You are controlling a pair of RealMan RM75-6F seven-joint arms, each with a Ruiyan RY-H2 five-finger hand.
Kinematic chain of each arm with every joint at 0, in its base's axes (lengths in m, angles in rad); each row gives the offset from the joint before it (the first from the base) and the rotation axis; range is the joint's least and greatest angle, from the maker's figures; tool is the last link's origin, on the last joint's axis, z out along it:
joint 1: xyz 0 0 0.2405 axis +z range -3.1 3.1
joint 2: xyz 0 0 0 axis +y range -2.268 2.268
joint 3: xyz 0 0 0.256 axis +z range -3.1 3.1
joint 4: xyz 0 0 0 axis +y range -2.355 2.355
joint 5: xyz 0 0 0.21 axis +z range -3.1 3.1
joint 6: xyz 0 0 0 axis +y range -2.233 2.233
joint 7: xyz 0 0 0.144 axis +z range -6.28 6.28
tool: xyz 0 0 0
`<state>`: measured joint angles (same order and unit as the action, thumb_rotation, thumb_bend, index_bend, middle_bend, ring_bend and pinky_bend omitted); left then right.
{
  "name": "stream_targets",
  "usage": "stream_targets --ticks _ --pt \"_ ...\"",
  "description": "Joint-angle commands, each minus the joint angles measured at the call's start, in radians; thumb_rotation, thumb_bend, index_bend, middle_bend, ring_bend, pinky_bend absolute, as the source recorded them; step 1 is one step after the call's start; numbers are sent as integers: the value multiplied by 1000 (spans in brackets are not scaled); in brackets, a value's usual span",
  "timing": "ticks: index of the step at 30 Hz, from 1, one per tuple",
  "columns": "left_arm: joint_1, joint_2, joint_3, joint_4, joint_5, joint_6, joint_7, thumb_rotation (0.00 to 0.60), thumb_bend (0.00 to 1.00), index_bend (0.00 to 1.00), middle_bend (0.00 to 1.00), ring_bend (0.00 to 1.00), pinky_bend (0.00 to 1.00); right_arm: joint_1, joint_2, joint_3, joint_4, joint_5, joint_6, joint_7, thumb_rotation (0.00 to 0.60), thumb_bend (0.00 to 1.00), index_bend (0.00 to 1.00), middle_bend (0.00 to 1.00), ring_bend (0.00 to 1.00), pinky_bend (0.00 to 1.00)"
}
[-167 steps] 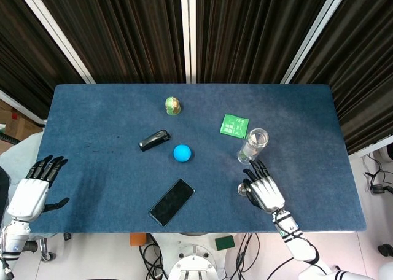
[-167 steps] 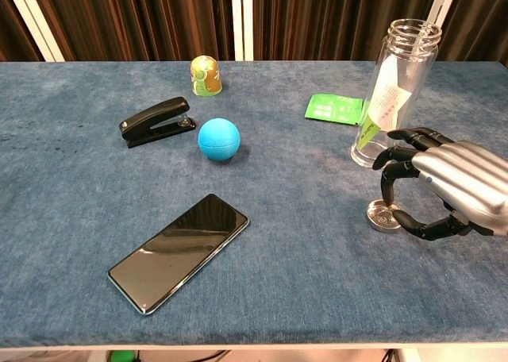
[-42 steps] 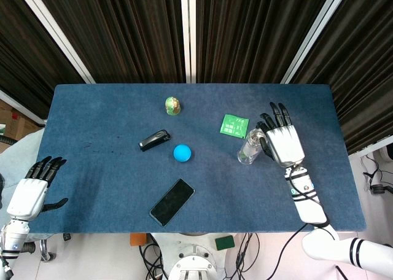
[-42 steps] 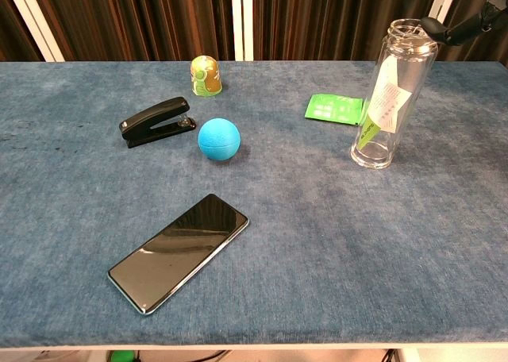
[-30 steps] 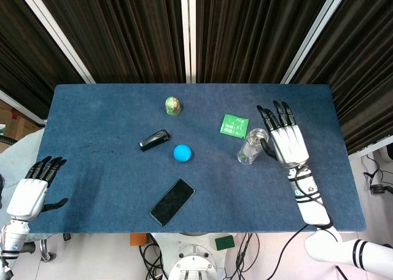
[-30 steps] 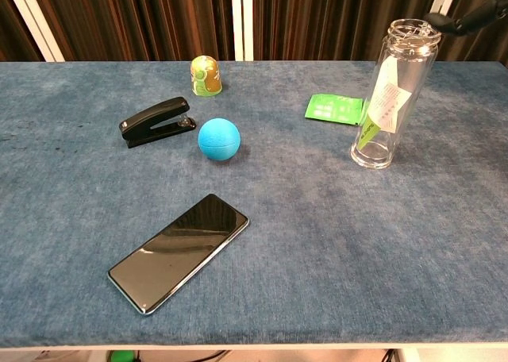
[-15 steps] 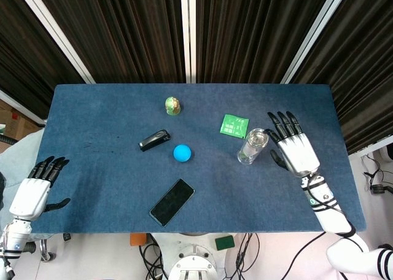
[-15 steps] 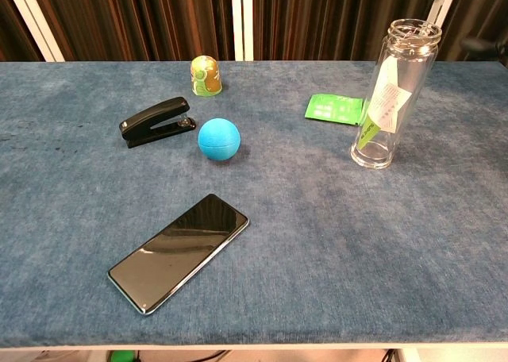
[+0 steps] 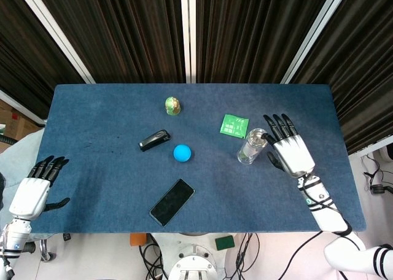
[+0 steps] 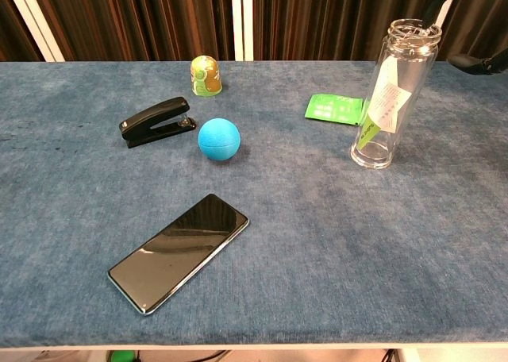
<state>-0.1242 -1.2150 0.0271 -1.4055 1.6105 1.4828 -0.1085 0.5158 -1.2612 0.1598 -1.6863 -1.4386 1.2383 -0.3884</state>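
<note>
Two hands: right hand [image 9: 291, 152] just right of the bottle [image 9: 252, 148], fingers [image 9: 277, 125] spread and straight, holding nothing, tips close to the glass but apparently not touching; left hand [image 9: 34, 194] far left of the bottle, over the table [image 9: 92, 108] edge, fingers loosely apart, also empty
Change, right hand: seconds ago low on the cloth in front of the bottle, curled over a small metal cap; then raised over the bottle's mouth; then drawn off to the right; now a shade nearer the bottle again; in the chest view only dark fingertips [image 10: 476, 63] showing right of the bottle's top
Change, cap: gone from the cloth in front of the bottle; not seen on the mouth; where it went, cannot tell
Meaning: capping not seen to be done; bottle unmoved throughout; left hand idle
Bottle, look: tall clear cylinder, upright, right of table centre; paper label and a green slip inside; otherwise empty by the look of it
Around the bottle: packet [image 9: 234, 126] just behind-left; ball [image 9: 181, 153] to the left; stapler [image 9: 154, 140] further left; phone [image 9: 172, 201] front-left; small green-yellow toy [image 9: 172, 105] well behind-left
</note>
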Motion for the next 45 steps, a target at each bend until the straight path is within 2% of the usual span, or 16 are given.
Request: stream_targets --ticks 1,23,45 --pt "0 0 0 0 0 0 -1 600 19 123 117 43 135 3 -2 0 -1 2 -4 -10 600 327 379 0 0 0" --pt "4 -7 2 22 -4 1 -22 600 18 123 117 43 135 5 -35 -8 29 21 -15 -34 600 327 458 0 0 0" --pt "6 -6 2 23 -5 3 -21 600 18 123 117 43 135 2 -52 -12 55 18 -12 -5 600 327 453 0 0 0"
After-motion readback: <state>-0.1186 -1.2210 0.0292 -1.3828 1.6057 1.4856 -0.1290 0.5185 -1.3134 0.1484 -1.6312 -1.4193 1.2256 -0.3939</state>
